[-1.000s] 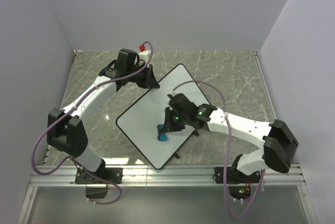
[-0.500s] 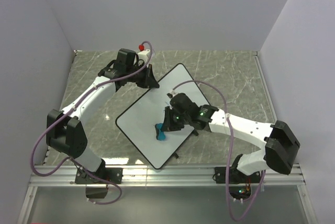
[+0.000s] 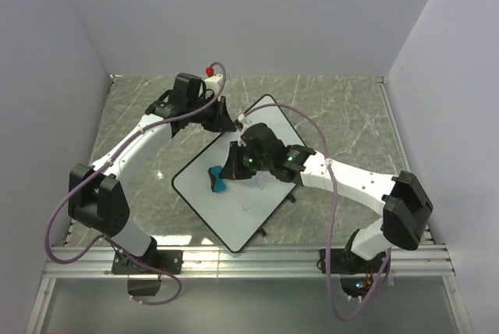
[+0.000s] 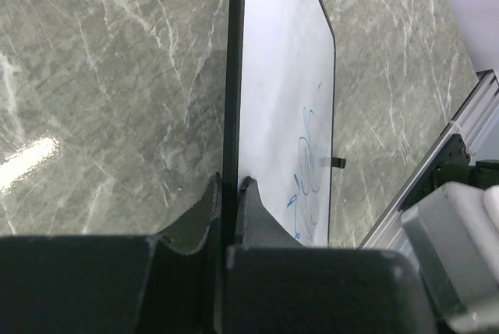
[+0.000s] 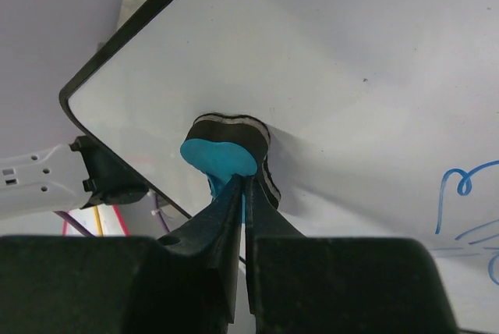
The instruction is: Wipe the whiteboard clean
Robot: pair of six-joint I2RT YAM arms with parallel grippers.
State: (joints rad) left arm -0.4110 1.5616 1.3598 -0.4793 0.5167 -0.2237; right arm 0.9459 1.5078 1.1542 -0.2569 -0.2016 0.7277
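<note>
The whiteboard (image 3: 228, 217) lies on the marble table (image 3: 351, 115), turned cornerwise. The left gripper (image 4: 231, 186) is clamped on its far-left rim, one finger on each side. The right gripper (image 5: 243, 182) pinches a blue eraser (image 5: 224, 147) pressed onto the board's left part, with blue scribbles (image 5: 468, 201) nearby

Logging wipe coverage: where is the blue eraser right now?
In the top view the blue eraser sits on the whiteboard near its left corner, pinched in the right gripper, left of the blue scribbles.
</note>
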